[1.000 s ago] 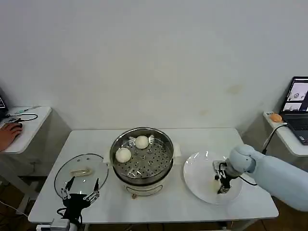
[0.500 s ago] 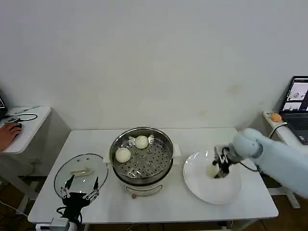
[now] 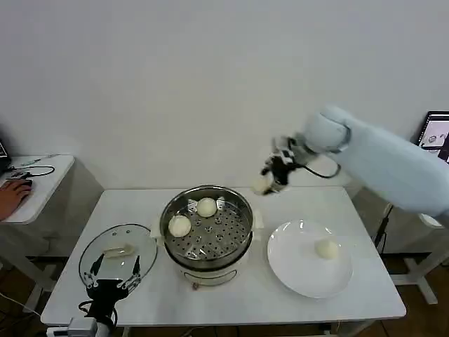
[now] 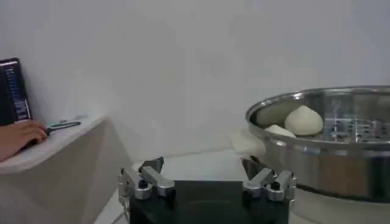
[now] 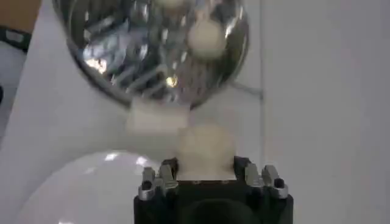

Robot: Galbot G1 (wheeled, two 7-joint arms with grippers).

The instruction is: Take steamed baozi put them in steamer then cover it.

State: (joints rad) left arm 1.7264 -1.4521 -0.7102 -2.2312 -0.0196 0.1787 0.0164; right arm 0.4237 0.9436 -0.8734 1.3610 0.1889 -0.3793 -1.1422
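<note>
At the near left we see the left gripper (image 3: 112, 272), jaws apart, just by the cover (image 3: 118, 254). The steamer (image 3: 207, 226) holds two baozi (image 3: 180, 226). Above its far right, the right gripper (image 3: 273, 175) clamps a third baozi (image 3: 262, 184); another lies on the plate (image 3: 309, 259).

A white table (image 3: 365, 281) stands against a plain wall, with a white plate (image 3: 295, 270) on it. Left of that table is a side desk (image 3: 42, 186), cable (image 3: 31, 170) on top; right of it, a laptop (image 3: 436, 137).
</note>
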